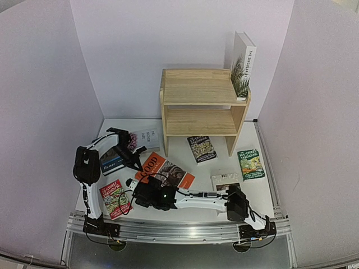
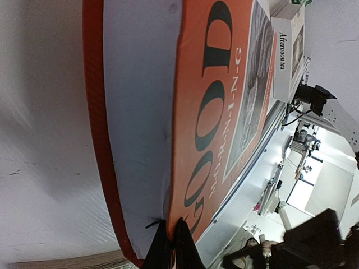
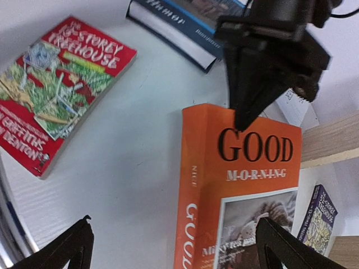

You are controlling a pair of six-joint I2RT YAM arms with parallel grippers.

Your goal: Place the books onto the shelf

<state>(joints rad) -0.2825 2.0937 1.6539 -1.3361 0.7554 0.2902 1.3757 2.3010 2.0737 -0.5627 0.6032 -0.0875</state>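
Our right pincer (image 1: 147, 193) hangs low at the near middle of the table (image 1: 185, 162), jaws spread as wide as they go and holding nothing. In its wrist view both fingers straddle the near end of the orange book (image 3: 241, 196) without touching it.

Just beyond, the orange book (image 1: 168, 171) lies slantwise. Its long axis runs from the title end at the left toward the near right, and its spine faces the near left. The left pincer (image 1: 136, 161) reaches down onto that title end. Its jaws are shut on the edge of the cover, and the left wrist view shows the dark fingertips (image 2: 171, 246) pinched on the corner below the big letters. We cannot tell whether the book has left the table.

Around it lie the red paperback (image 1: 115, 197) at the near left, the navy book (image 1: 112, 162) just left of the left pincer, and the coffee-cup book (image 1: 224, 180) to the right.

Farther off, the shelf (image 1: 202, 112) stands against the back wall, far and right of the gripped book. Both tiers are open toward us, and only the white palm-leaf book (image 1: 244, 64) stands on the top tier's right end.

We judge that the left arm, which already has the book, must carry it away from us and rightward, turning it upright so that it slides in. The right pincer is near enough to steady the free end.
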